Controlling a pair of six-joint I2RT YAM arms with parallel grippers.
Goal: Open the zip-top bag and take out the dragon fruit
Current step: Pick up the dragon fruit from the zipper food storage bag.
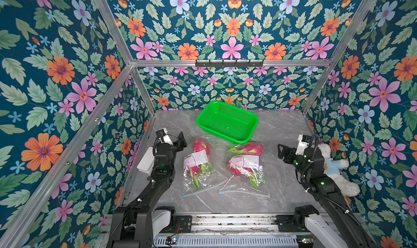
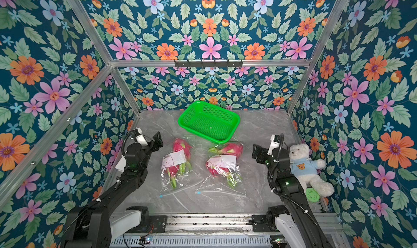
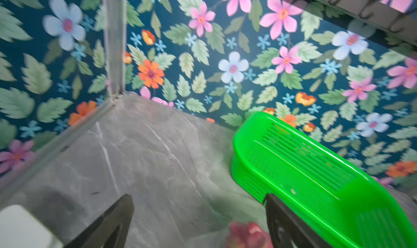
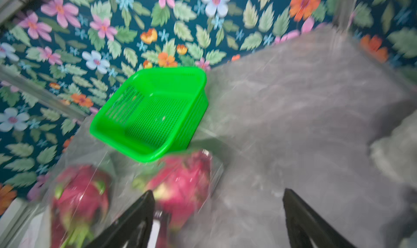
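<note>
Flower-papered booth, grey marble tabletop [image 1: 282, 190]: a green basket [image 1: 228, 123] sits empty at the middle of the far edge. In front of it, 2 clear zip-top bags lie side by side across the middle, the left bag [image 1: 198, 174] and the right bag [image 1: 246, 179], zip ends toward the near edge. The right bag's far end meets the basket's front rim. A white teddy bear [image 2: 302, 165] slumps at the right edge. The dragon fruit [image 1: 201, 145] is inside the bags, 2 to each, partly behind white labels. The left gripper [image 1: 182, 140] hovers by the left edge, clear of the left bag, jaws spread and empty. The right gripper [image 1: 280, 151], toward the right edge, is likewise spread and holds nothing. A blue slider [image 1: 184, 196] marks one end of each zip. Opening looks not yet begun; the next move likely calls for pinning 1 bag while the other gripper catches its small slider on slippery film.
</note>
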